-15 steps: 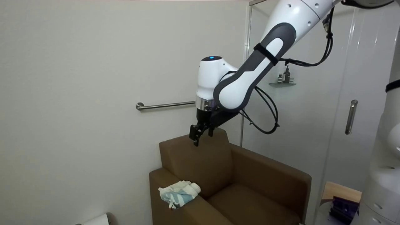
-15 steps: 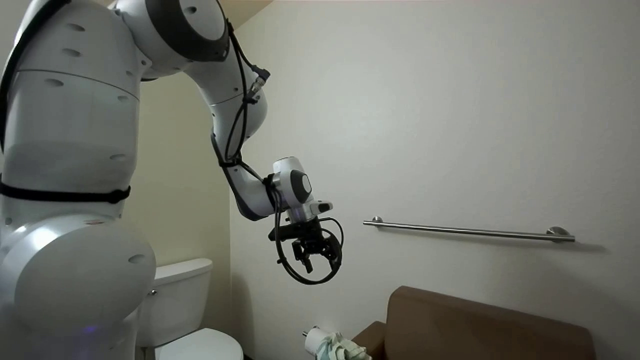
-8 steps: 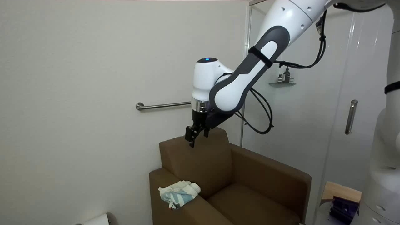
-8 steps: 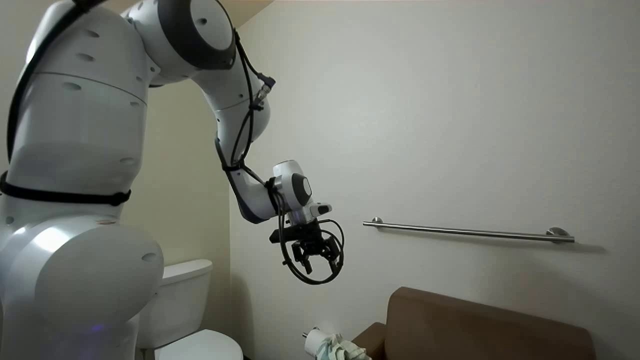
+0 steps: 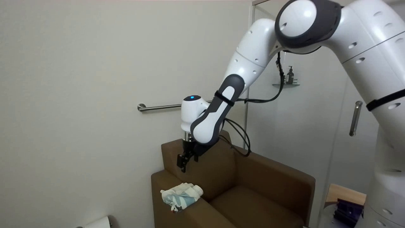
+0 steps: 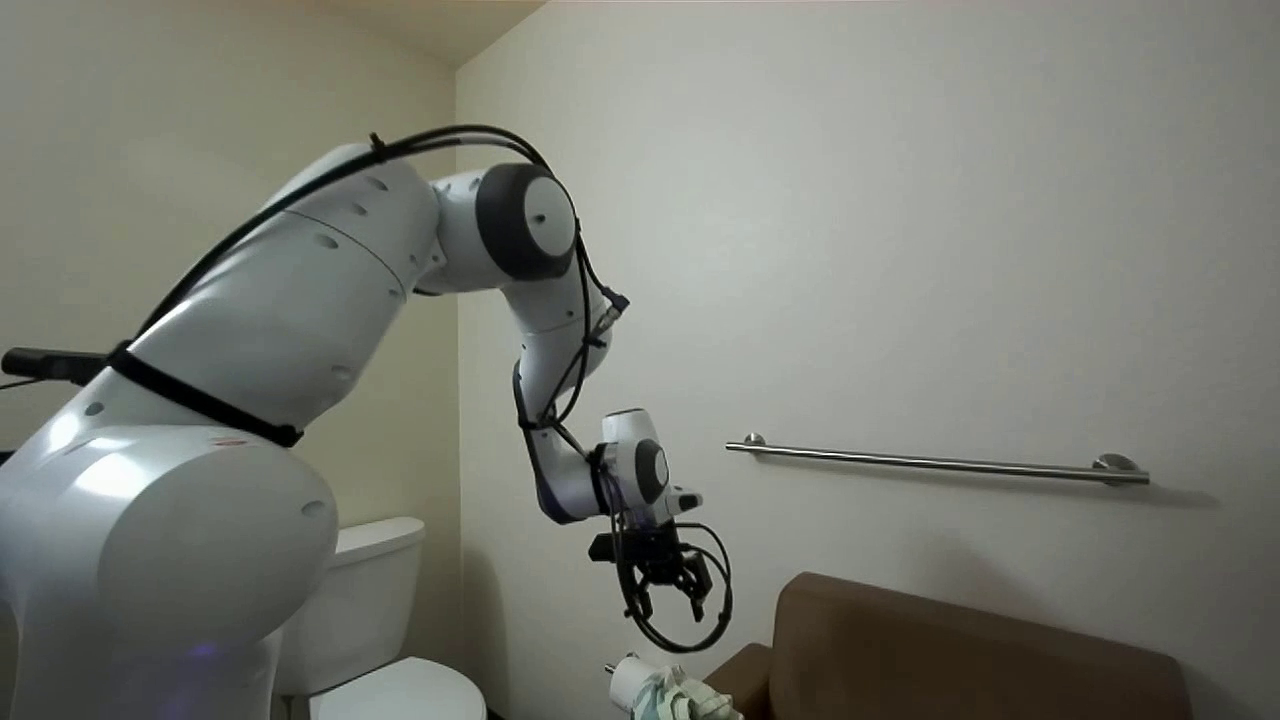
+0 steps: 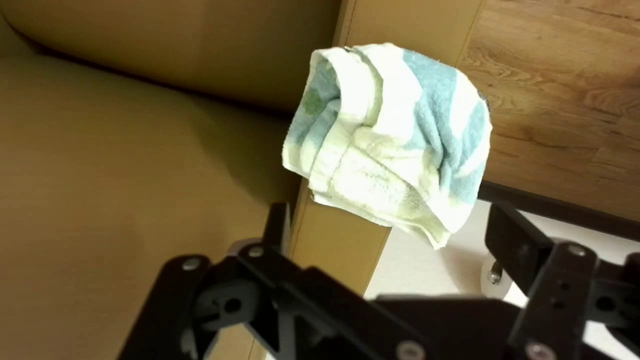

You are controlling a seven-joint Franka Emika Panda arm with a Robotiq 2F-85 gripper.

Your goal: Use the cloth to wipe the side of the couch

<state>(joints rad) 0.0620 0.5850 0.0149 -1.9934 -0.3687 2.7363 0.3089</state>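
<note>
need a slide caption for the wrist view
Open, empty black jaws hang clear of a rumpled blue-and-white cloth lying across the flat brown upholstered couch arm.

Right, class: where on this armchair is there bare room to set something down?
Free: the visible top of the armrest nearer the pale panel; the visible seat, between that armrest, the backrest and the opposite armrest. Crowded: that opposite armrest, where the cloth lies bunched and the open gripper hangs nearby, higher up.
</note>
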